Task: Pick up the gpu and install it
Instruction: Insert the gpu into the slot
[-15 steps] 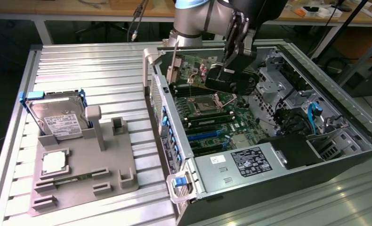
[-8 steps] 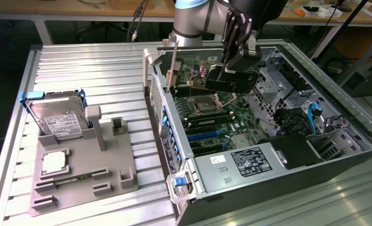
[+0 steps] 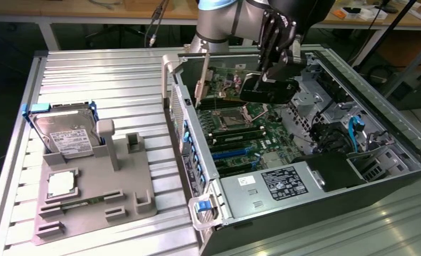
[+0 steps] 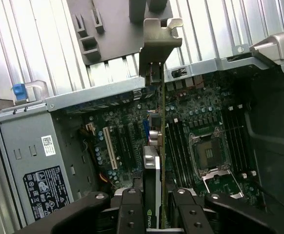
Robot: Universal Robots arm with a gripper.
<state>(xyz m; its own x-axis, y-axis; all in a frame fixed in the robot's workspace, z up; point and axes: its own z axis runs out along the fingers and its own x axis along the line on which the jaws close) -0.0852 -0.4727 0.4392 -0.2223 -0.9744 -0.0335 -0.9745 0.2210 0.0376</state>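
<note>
**Gripper** [image 4: 154,207]: black fingers [image 4: 131,212] pressed on both faces of the gpu, clamped at the end away from the bracket. The grip leaves the bottom edge and the bracket end free, which I judge suits lowering the card into a slot.

**Gpu** [image 4: 152,165]: held on edge inside the open case, above the motherboard and, as far as I can tell, not touching it. Whether its edge has met a slot cannot be told. In the wrist view it shows edge-on as a thin card, with a green board edge along one side and a grey-and-dark face along the other. Part of a maker's name in pale letters sits between the fingers. It runs lengthwise in line with the expansion slots.

**Bracket** [image 4: 159,41]: narrow grey metal with a bent tab at the tip. It stands at the case's rear wall, probably so it can meet the rear opening there. In the exterior view it is an upright strip beside that wall.

**Case** [image 3: 399,160]: lies on its side with the panel off.

**Motherboard** [image 4: 200,114]: green, with the socket [image 4: 210,151] empty.

**Power supply** [image 4: 39,183]: grey box with a label, in a case corner well apart from the card.

**Tray** [image 3: 136,181]: grey, outside the case and beside the rear wall.

**Hard drive** [image 3: 68,136]: propped on the tray.
</note>
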